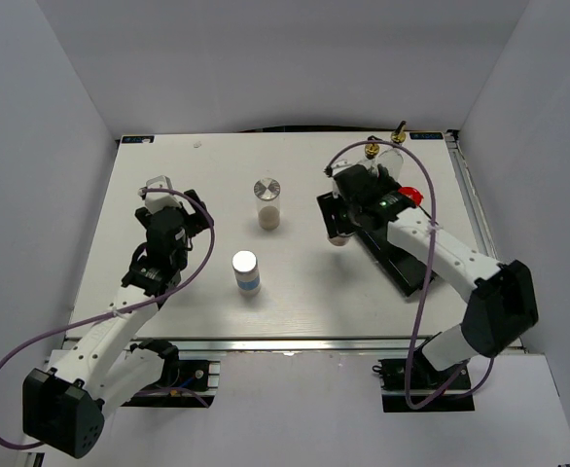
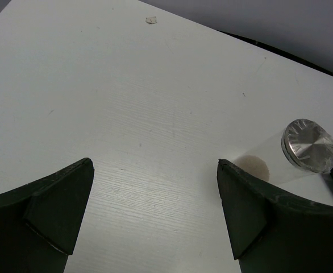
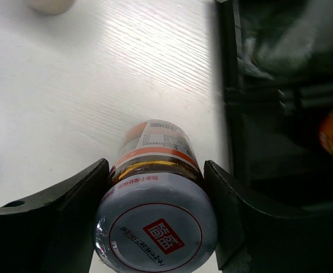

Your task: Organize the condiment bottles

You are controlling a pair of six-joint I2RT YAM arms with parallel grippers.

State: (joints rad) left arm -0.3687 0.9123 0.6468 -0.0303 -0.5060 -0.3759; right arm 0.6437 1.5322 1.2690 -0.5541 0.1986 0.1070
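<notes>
Right gripper point(image 3: 155, 173) pinches silver-lidded jar point(image 3: 155, 233) at the lid, frame bottom — glass, likely slick and weighty — left gripper point(image 2: 154, 170) wide open, empty.

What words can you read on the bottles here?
No text can be read clearly.
Lid of the jar: a red square with white Chinese characters, too blurred to read.
Jar label: small print and a barcode, too small to read.
Blue bottle: label too small to read.
</notes>
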